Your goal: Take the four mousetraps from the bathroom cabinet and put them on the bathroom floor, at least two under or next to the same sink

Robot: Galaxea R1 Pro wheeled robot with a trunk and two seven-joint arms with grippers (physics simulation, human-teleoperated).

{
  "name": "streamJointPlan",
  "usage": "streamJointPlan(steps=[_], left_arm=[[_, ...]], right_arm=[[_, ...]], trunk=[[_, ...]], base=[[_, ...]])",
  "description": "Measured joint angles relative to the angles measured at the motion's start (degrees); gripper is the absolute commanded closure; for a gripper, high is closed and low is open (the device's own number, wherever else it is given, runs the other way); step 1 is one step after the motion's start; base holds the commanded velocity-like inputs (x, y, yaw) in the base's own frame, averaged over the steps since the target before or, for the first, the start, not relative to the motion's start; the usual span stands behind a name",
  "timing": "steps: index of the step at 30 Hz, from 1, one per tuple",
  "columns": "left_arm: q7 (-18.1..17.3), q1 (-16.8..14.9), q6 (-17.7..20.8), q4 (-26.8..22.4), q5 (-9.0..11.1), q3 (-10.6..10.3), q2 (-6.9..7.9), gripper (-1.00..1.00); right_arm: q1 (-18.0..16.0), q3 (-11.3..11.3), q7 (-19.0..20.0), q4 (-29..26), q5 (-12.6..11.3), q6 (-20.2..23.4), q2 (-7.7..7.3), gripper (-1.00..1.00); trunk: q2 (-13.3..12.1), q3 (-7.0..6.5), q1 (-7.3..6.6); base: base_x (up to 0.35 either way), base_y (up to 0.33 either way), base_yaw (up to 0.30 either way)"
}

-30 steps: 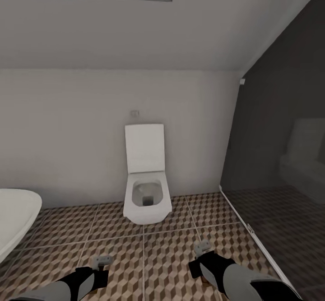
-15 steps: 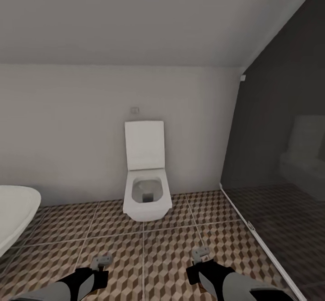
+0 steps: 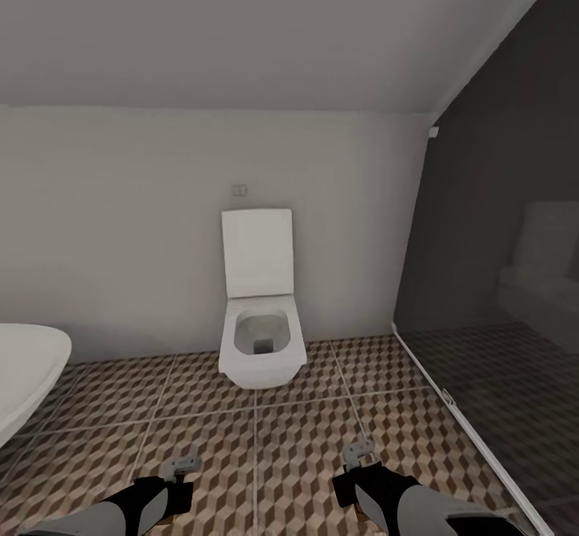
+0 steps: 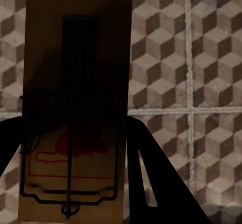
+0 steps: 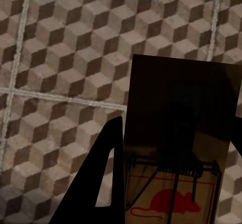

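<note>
Nearest the wrist cameras: left claw (image 4: 70, 148) clamped on a mousetrap (image 4: 75, 82), dark fingers (image 4: 151, 168) pressing both long edges of the board, wire and red mark facing the lens. Right claw (image 5: 171, 178) likewise closed around a second mousetrap (image 5: 181, 133), red mouse print showing near the finger (image 5: 101, 183). Below both boards, clear of them: bathroom floor (image 5: 60, 57) of cube-pattern tiles. Further out, seen from the head: both claws, left (image 3: 183, 467) and right (image 3: 359, 454), held low over the tiles. Beyond, white toilet (image 3: 259, 335) against the wall, lid up; sink rim (image 3: 24, 375) at left; grey glass (image 3: 498, 294) at right.
</note>
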State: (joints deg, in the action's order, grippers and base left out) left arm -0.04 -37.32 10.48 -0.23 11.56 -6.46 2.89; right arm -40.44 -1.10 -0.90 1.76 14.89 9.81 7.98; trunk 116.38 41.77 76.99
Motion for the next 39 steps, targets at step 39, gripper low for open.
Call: streamJointPlan(steps=[39], left_arm=[[0.1,0.0,0.1,0.0,0.0,0.0,0.06,1.00]], right_arm=[[0.0,0.0,0.0,0.0,0.0,-0.5,-0.08,1.00]], trunk=[[15.6,7.00,8.57]], base=[[0.000,0.000,0.000]])
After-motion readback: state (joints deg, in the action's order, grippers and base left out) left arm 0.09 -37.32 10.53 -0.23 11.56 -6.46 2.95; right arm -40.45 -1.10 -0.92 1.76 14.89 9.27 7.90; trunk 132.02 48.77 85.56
